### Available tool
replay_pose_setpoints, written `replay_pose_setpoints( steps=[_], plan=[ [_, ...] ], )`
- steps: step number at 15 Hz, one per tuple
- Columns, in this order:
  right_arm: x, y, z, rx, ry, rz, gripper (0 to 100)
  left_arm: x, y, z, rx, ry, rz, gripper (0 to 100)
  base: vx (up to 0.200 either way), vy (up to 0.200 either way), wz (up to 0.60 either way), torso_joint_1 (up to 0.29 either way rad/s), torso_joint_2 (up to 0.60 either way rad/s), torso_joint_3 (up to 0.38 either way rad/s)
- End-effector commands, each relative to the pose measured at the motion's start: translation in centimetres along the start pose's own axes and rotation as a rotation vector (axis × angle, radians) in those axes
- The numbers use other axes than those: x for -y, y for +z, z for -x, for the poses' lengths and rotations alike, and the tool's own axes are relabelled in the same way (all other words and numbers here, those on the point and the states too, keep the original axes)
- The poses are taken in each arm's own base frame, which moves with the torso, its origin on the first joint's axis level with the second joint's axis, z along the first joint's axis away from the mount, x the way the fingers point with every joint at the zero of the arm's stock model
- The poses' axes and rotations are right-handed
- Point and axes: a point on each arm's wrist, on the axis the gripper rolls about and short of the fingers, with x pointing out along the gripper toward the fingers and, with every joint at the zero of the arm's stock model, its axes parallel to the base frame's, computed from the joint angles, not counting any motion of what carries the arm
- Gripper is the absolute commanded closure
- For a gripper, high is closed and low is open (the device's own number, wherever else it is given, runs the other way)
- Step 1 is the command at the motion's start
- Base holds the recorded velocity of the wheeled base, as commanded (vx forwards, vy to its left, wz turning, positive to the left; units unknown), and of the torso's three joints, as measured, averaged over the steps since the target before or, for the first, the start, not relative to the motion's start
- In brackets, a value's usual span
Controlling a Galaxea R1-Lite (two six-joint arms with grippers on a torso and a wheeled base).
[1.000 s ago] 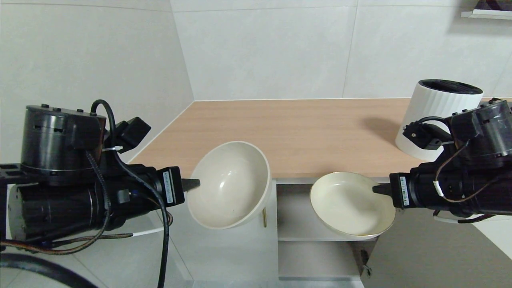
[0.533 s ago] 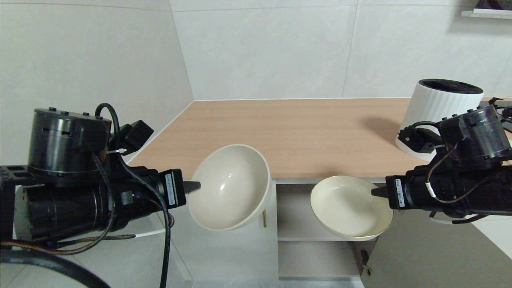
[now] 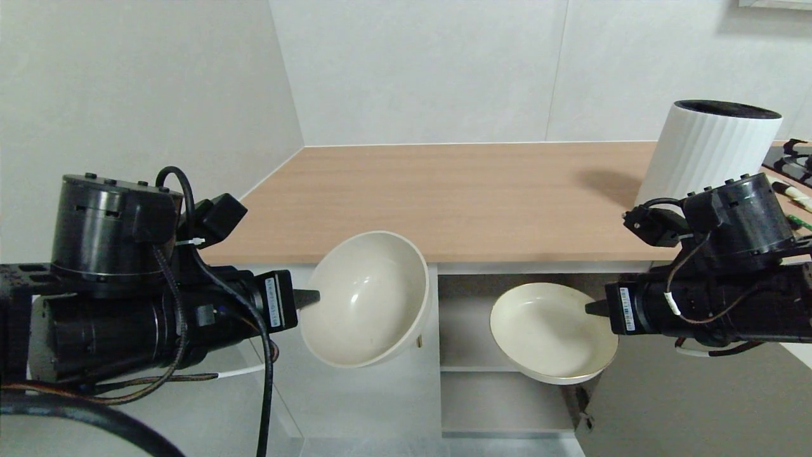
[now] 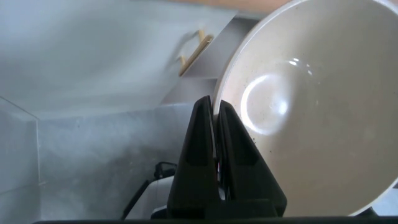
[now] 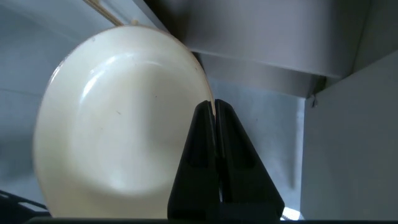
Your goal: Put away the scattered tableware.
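My left gripper (image 3: 309, 296) is shut on the rim of a deep cream bowl (image 3: 365, 298), held tilted in the air in front of the counter's edge. The left wrist view shows the bowl (image 4: 317, 106) with my left gripper (image 4: 215, 118) pinching its rim. My right gripper (image 3: 593, 308) is shut on the rim of a shallow cream plate (image 3: 549, 333), held tilted before an open cabinet (image 3: 466, 336) under the counter. In the right wrist view the plate (image 5: 118, 124) is clamped at its edge by my right gripper (image 5: 214, 109).
A wooden countertop (image 3: 457, 197) runs along the tiled wall. A white ribbed cylinder container (image 3: 713, 152) stands at its right end. The cabinet has a shelf (image 3: 469, 368) and a door with a brass handle (image 3: 419, 341).
The camera has shifted, so the counter sits higher in the picture. Both arms have sunk a little relative to the counter, the plate now lying below its edge before the cabinet opening.
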Motion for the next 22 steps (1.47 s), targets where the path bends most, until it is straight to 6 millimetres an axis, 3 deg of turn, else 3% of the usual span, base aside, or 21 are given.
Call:
replay_pose_setpoints(
  steps=[1, 13, 16, 19, 22],
  plan=[
    [0.0, -0.1, -0.3, -0.007, -0.002, -0.001, 100, 0.0, 0.0, 0.0, 0.0, 0.0, 0.002, 100, 0.0, 0.0, 0.0, -0.188, 0.47, 0.266],
    [0.0, -0.2, -0.8, -0.019, -0.005, 0.002, 100, 0.0, 0.0, -0.1, 0.001, -0.001, 0.0, 100, 0.0, 0.0, 0.0, -0.135, 0.45, 0.303],
    [0.0, -0.3, -1.1, -0.028, -0.007, 0.002, 100, 0.0, 0.0, -0.1, -0.001, 0.0, 0.0, 100, 0.0, 0.0, 0.0, -0.03, 0.12, 0.069],
    [0.0, -0.3, -2.5, -0.029, -0.008, 0.002, 100, 0.0, 0.0, -0.5, -0.012, 0.004, 0.0, 100, 0.0, 0.0, 0.0, 0.0, 0.0, 0.0],
    [0.3, -1.1, -8.8, -0.026, -0.112, -0.008, 100, 0.0, -0.3, -1.3, -0.037, 0.012, 0.0, 100, 0.0, 0.0, 0.0, 0.0, 0.0, 0.0]
  ],
)
